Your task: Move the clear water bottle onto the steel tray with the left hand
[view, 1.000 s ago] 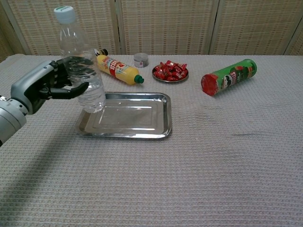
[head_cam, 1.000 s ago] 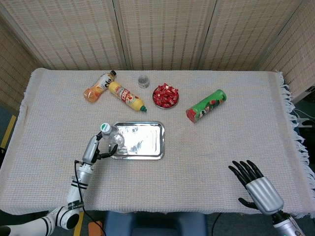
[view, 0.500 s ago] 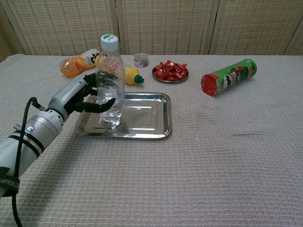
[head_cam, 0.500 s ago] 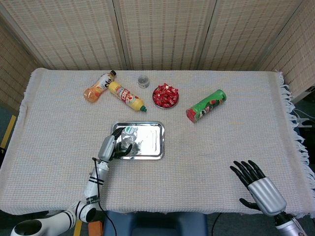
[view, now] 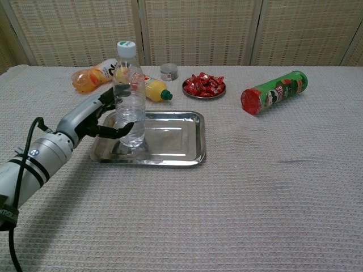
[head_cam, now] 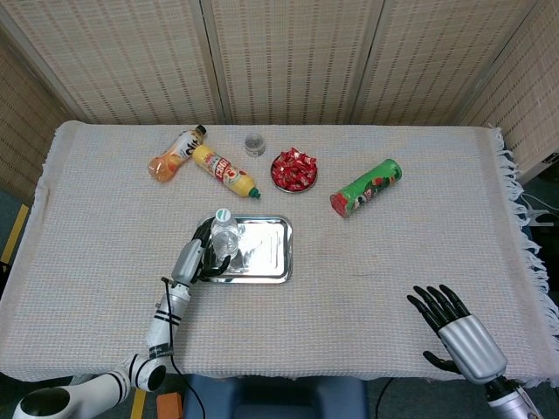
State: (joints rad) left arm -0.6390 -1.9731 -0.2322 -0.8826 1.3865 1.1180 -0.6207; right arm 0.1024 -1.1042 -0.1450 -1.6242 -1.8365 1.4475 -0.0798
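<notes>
The clear water bottle (head_cam: pixel 224 237) (view: pixel 129 102) with a white cap stands upright on the left part of the steel tray (head_cam: pixel 266 253) (view: pixel 170 136). My left hand (head_cam: pixel 194 257) (view: pixel 93 116) reaches in from the left and has opened its fingers around the bottle's lower body, thumb in front. My right hand (head_cam: pixel 458 332) hovers by the table's near right edge, fingers spread and holding nothing; only the head view shows it.
Behind the tray lie an orange drink bottle (head_cam: pixel 175 154) (view: pixel 93 75) and a yellow bottle (head_cam: pixel 225 170) (view: pixel 150 88). A small jar (head_cam: pixel 254 143), a dish of red candies (head_cam: pixel 293 170) and a green chip can (head_cam: pixel 366 187) (view: pixel 274 92) sit further right.
My left hand carried the bottle rightward and down from above the tray's left edge; it now stands upright on the tray. The right hand stayed put.
</notes>
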